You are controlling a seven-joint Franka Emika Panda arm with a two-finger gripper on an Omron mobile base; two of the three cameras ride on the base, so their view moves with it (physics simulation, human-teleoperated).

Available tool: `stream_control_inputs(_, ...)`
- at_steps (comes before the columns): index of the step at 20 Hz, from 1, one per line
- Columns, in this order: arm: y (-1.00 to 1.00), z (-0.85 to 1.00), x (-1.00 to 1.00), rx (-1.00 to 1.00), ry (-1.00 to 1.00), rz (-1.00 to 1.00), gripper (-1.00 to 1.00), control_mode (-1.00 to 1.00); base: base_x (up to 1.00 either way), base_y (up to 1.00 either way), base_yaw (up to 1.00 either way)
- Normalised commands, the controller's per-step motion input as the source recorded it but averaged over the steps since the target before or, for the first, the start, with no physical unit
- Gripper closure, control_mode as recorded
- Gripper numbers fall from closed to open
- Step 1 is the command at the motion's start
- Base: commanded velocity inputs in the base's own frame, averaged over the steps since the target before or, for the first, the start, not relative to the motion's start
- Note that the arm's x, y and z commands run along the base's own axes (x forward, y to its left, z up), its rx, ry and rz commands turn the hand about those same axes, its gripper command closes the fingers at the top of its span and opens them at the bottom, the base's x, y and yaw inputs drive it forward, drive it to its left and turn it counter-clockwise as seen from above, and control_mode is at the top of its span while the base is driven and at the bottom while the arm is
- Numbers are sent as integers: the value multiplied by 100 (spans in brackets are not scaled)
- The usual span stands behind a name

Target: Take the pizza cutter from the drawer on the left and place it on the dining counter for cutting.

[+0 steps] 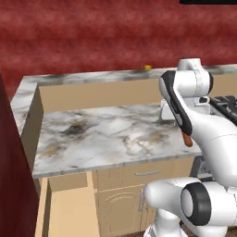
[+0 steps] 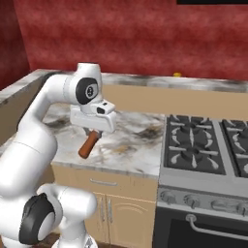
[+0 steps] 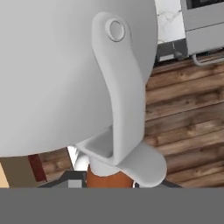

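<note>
While the end effector (image 2: 93,131) is clamped on the small pizza cutter (image 2: 89,144) with its grey round blade and reddish-brown wooden handle, carried above the veined white-grey marble surface (image 1: 102,134), removal from the drawer looks done and only placing it down remains.

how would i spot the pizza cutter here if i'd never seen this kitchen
Find the marble worktop left of the black stove. Above it hangs the white arm's gripper, shut on the pizza cutter. Its slim reddish-brown handle slanting down from the hand is the lone brown thing against the white.
</note>
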Motion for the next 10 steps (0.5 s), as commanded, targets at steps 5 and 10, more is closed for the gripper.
stream_control_inputs(5, 0, 0, 0, 0, 0, 0, 100, 100, -34, -100, -22)
stream_control_inputs(10, 0, 0, 0, 0, 0, 0, 100, 100, -6, -81, -65)
